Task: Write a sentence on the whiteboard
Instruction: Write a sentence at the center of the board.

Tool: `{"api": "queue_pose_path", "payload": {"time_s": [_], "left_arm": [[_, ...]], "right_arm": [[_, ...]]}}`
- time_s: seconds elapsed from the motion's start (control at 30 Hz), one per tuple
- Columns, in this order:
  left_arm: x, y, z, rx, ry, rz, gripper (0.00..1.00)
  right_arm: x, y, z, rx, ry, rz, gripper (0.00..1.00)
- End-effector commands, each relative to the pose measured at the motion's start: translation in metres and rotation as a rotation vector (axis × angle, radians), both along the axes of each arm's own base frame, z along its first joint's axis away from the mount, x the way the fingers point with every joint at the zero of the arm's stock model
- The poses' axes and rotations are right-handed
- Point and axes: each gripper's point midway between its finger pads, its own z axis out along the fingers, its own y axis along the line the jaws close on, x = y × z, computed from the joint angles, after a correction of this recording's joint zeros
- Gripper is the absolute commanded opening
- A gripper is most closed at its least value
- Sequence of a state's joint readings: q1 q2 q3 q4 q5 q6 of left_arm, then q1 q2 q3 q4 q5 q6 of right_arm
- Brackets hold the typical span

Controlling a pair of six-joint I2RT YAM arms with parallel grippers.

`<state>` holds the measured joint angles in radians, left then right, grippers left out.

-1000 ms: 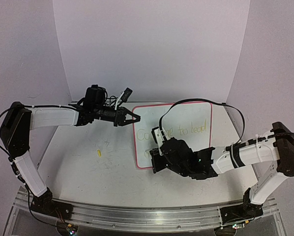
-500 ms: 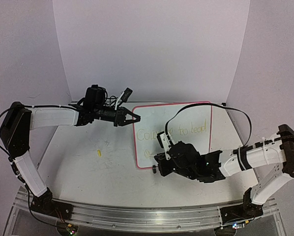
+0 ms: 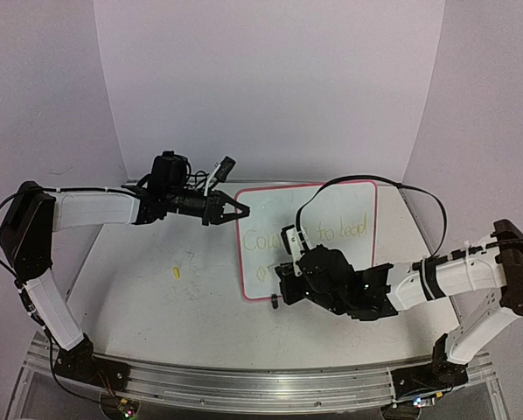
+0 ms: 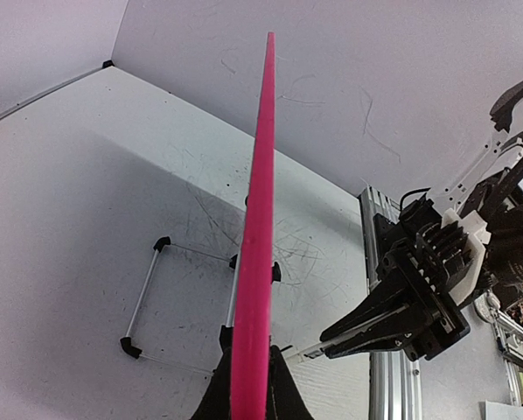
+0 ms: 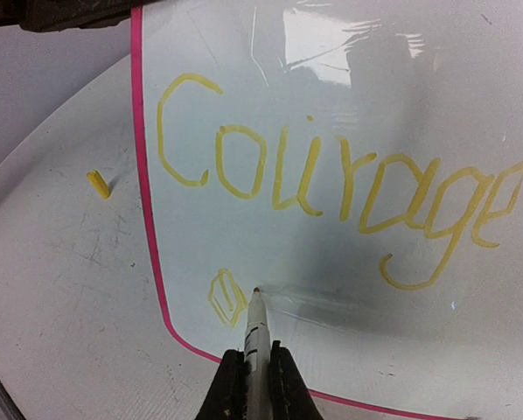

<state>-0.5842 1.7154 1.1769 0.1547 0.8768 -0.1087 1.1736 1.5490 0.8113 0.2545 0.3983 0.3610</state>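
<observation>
Now on the counter (image 3: 139, 289): the small glossy white whiteboard with the thin pink-red rim (image 3: 261, 206) stands right of centre, its face turned toward the right arm. In the left wrist view I see it edge-on as a pink strip.
Left tool (image 3: 242, 210): clamped on the board's upper left rim, fingers pinched on the pink edge, bracing it.
Right tool (image 5: 248, 385): closed on a slim white marker (image 5: 254, 337), with the barrel running straight out between the fingers.
Writing on the board: the pale-yellow handwritten sentence (image 5: 331, 184) reads "Courage" in the right wrist view. In the top view, "to lead" follows on the same line.
Second line: a small yellow scribble (image 5: 226, 296) sits near the lower left corner, under the "Co".
Marker tip: at the board face just right of that scribble. I judge it to be touching, though glare makes contact hard to confirm.
Key relation: the bare board I need lies to the right of the tip, along the line of writing and away from the pink rim. The right arm is the one at the face; the left only holds.
Step in hand: I judge the second line's first word barely begun.
Loose item: a short yellow stub (image 3: 176, 272) lies on the counter left of the board, well apart from both tools.
Risk: pressing hard could rock the board in the left grip.
</observation>
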Motion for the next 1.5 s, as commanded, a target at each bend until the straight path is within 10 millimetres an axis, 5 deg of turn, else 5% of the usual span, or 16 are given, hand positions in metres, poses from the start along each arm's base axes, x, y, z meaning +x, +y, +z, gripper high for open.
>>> {"api": "queue_pose_path", "payload": {"time_s": [0.0,0.67,1.47], "left_arm": [[0.012,0.008,0.008,0.029,-0.09,0.081,0.0],[0.011,0.009,0.01,0.028,-0.096,0.082,0.0],[0.011,0.009,0.009,0.029,-0.094,0.082,0.0]], "right_arm": [[0.011,0.008,0.02,0.036,-0.049,-0.028,0.0],[0.001,0.013,0.019,0.059,-0.023,0.032,0.0],[0.012,0.006,0.01,0.007,-0.037,-0.048,0.0]]}}
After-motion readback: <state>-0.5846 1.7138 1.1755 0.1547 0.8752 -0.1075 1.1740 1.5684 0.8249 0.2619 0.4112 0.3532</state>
